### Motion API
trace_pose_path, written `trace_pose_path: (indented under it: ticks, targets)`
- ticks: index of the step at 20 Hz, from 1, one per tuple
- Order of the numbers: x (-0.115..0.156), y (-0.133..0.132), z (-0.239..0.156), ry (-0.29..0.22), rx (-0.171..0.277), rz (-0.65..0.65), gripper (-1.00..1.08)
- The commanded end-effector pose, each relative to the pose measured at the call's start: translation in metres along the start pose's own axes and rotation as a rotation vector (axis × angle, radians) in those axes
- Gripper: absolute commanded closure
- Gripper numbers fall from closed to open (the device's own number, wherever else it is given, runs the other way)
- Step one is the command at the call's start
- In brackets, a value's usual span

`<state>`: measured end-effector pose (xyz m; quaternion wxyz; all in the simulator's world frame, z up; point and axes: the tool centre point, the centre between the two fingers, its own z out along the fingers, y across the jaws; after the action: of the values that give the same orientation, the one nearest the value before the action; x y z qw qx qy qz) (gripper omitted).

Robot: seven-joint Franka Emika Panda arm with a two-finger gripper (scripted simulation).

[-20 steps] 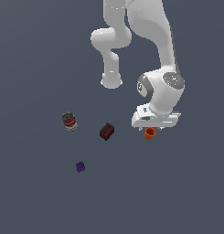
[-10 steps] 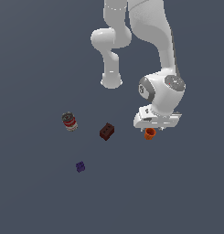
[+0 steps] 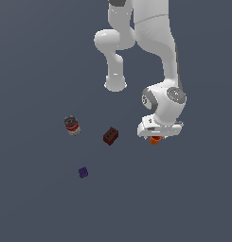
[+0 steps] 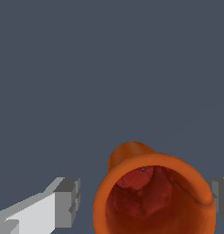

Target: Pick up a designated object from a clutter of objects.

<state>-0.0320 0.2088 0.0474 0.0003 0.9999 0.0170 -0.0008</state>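
Note:
The orange cup [image 3: 155,140] stands on the grey floor at the exterior view's right, partly hidden under my white hand. In the wrist view the cup [image 4: 154,196] shows its wide rim and hollow inside, sitting between my two fingers. My gripper [image 4: 145,201] is open around it: one finger [image 4: 67,201] stands apart from the cup wall, and the other finger [image 4: 221,197] sits close by the rim. In the exterior view my gripper [image 3: 156,136] is right over the cup.
A dark red-brown brick [image 3: 111,135] lies just to the exterior view's left of the cup. Farther left stands a red-labelled grey can [image 3: 72,125]. A tiny purple block [image 3: 83,172] lies nearer the front. The arm's base [image 3: 115,82] is behind.
My hand has sunk slightly lower over the orange cup. The cup, brick, can and purple block have stayed in place.

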Motion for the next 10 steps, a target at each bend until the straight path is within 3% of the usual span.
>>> trace_pose_path:
  ticks: [1, 4, 5, 10]
  targets:
    - [0.0005, -0.0003, 0.0069, 0.001, 0.001, 0.0, -0.92]
    - [0.0008, -0.0005, 0.0095, 0.001, 0.001, 0.0, -0.92]
    - [0.0008, -0.0005, 0.0095, 0.001, 0.001, 0.0, 1.08]
    - [0.0008, -0.0005, 0.0095, 0.001, 0.001, 0.0, 1.08]
